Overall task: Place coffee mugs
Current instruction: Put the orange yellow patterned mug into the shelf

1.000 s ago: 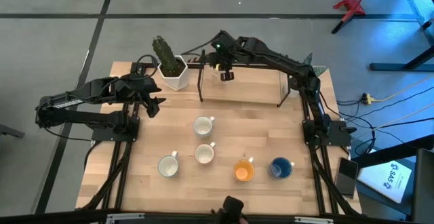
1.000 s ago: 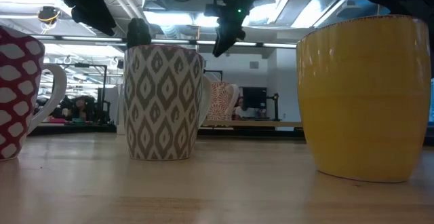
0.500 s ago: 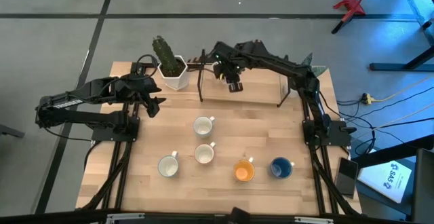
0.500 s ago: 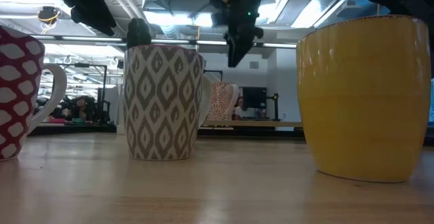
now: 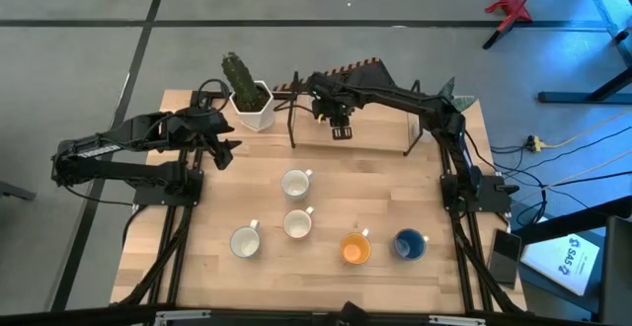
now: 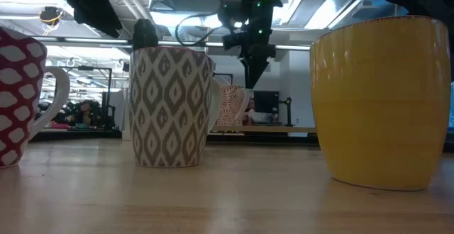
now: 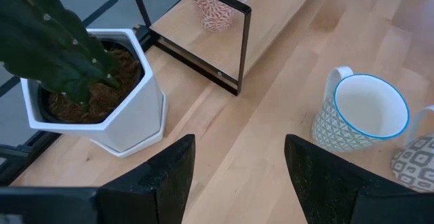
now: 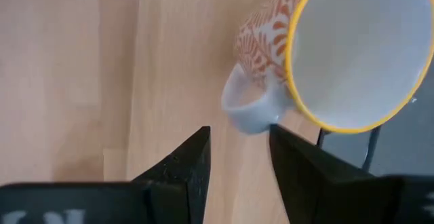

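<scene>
A black wire rack point(image 5: 351, 119) and a white cactus pot point(image 5: 253, 109) stand at the table's far edge. My right gripper point(image 5: 341, 128), fingers parted and empty, hangs just beside the orange-leaf mug point(image 8: 325, 47) on the rack's shelf. My left gripper point(image 5: 222, 153) waits open near the pot.

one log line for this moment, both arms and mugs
right gripper: open, over shelf by orange-leaf mug | left gripper: open, idle by cactus pot | five mugs on table

Mugs point(image 6: 172, 106) foreground; perhaps pincer point(image 6: 254, 67) above
</scene>
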Robot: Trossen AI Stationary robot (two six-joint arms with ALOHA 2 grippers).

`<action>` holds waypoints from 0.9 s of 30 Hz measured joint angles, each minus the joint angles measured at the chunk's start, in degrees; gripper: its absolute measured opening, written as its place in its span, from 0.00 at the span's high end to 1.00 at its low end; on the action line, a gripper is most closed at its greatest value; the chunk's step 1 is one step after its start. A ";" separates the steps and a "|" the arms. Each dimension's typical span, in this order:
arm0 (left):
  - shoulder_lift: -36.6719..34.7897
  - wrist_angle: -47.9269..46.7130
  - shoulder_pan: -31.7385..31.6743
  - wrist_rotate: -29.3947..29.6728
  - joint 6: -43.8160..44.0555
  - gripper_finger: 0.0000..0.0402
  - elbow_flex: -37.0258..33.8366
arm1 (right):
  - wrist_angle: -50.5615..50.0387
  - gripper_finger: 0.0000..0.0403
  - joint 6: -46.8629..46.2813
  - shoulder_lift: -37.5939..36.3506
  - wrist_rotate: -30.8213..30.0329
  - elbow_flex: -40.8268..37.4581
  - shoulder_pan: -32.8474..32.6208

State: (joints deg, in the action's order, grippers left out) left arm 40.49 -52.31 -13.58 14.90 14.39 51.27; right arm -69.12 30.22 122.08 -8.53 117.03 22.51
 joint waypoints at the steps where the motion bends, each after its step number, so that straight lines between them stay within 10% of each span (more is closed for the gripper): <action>1: 0.00 0.00 0.00 0.00 0.03 0.45 0.00 | 0.98 0.66 -0.02 -0.09 -0.09 -0.55 0.01; 27: 0.00 -0.04 0.00 0.72 0.02 0.45 0.00 | 9.54 0.66 0.62 -0.07 -5.90 -3.26 3.48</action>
State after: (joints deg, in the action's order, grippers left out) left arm 40.49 -52.36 -13.58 15.62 14.41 51.27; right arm -59.58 30.84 122.02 -14.43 113.78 25.99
